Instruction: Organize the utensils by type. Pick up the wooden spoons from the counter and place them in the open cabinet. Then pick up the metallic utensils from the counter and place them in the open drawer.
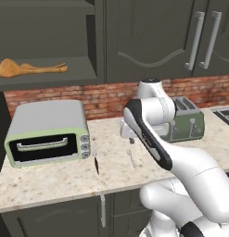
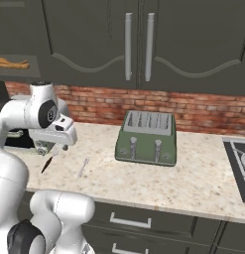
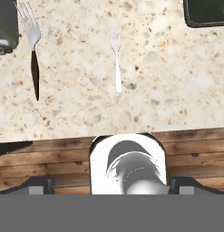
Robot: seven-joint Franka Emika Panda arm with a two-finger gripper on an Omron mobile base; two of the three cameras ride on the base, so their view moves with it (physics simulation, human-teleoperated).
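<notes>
Slim silver fork (image 3: 116, 61) on speckled beige stone counter (image 3: 168, 81)

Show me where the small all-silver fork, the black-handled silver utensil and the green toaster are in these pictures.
small all-silver fork (image 3: 116, 63): hand view, on its slim handle.
black-handled silver utensil (image 3: 35, 74): hand view, on the black handle.
green toaster (image 2: 146, 136): right base view, on its front wall.

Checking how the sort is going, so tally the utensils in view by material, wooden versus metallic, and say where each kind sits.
Wooden spoons: 2, lying together on the open cabinet shelf.
Metallic utensils: 2, both on the counter: a silver fork and a black-handled utensil with a silver pronged end.
Total: 4 utensils.
</notes>
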